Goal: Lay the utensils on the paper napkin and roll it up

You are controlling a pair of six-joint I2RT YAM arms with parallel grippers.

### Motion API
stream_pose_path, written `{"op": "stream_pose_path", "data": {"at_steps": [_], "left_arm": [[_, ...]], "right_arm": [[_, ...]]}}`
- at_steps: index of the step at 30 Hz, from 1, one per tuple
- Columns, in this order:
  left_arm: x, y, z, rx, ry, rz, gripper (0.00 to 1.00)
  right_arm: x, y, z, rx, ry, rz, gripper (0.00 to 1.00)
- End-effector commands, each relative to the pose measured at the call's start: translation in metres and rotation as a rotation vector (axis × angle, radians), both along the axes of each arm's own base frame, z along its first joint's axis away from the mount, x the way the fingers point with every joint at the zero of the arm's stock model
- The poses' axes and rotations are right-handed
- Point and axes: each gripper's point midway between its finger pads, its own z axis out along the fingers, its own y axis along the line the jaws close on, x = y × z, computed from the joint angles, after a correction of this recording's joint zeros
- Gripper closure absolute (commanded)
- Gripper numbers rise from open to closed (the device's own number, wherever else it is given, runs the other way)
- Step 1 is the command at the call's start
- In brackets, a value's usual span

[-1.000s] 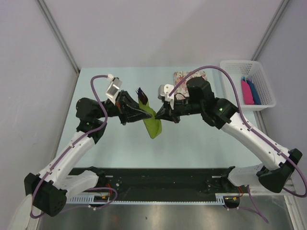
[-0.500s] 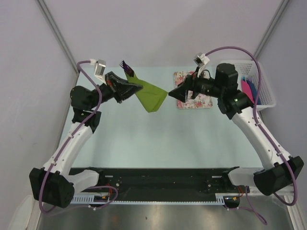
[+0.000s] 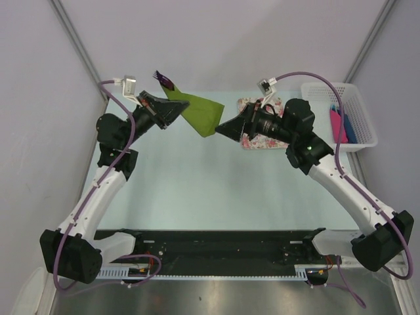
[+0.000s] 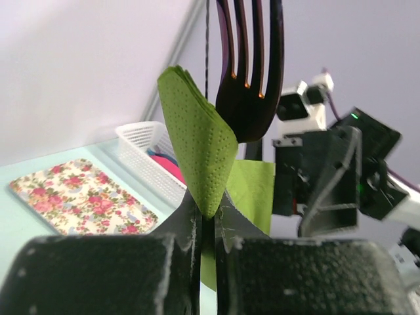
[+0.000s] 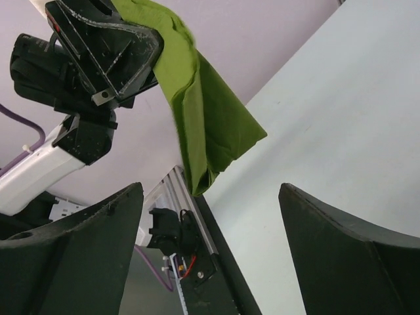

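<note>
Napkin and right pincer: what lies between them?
Nothing. In the right wrist view, only air separates the hanging napkin from the open right pincer.

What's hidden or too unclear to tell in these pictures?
- Top view: how many utensils are inside the paper napkin; it wraps all but some tines.
- Left wrist view: the fork, its tips cut off by the top edge.
- Top view: the floral mat, its middle under the right arm.
- Top view: the basket and its pink and blue pieces, too small to identify.

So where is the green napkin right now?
From above, the green napkin hangs in the air pinched in the left hand, just left of the open right hand.
</note>
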Motion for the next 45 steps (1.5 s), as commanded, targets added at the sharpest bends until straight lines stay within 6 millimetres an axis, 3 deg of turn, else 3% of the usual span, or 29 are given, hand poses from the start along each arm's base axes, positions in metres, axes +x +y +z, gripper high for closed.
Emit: {"op": "stream_pose_path", "data": {"at_steps": [1,4,8,11,18,27,33,45], "left_arm": [[0.004,0.019,0.029,-0.051,-0.04,0.129,1.0],[0.008,0.021,0.031,-0.076,-0.014,0.147,1.0],[0.01,0.022,0.039,-0.098,-0.014,0.155,1.0],[0.011,0.023,0.045,-0.104,-0.022,0.16,1.0],[0.011,0.023,0.046,-0.117,-0.011,0.156,1.0],[0.009,0.02,0.038,-0.119,0.017,0.12,1.0],[-0.003,0.016,0.047,-0.147,-0.002,0.04,1.0],[-0.026,0.007,0.075,-0.154,-0.074,-0.087,1.0]], "right_arm": [[0.007,-0.011,0.023,0.045,-0.083,-0.119,0.1],[0.012,-0.01,0.023,0.05,-0.11,-0.14,0.11],[0.014,0.008,0.023,0.077,-0.113,-0.082,0.29],[0.014,0.019,0.025,0.09,-0.125,-0.055,0.36],[0.022,0.031,0.025,0.085,-0.147,-0.05,0.41],[0.021,0.026,0.033,0.123,-0.165,-0.003,1.0],[0.024,0.019,0.021,0.121,-0.131,0.036,1.0],[0.023,0.031,-0.027,0.116,0.023,0.141,1.0]]}}
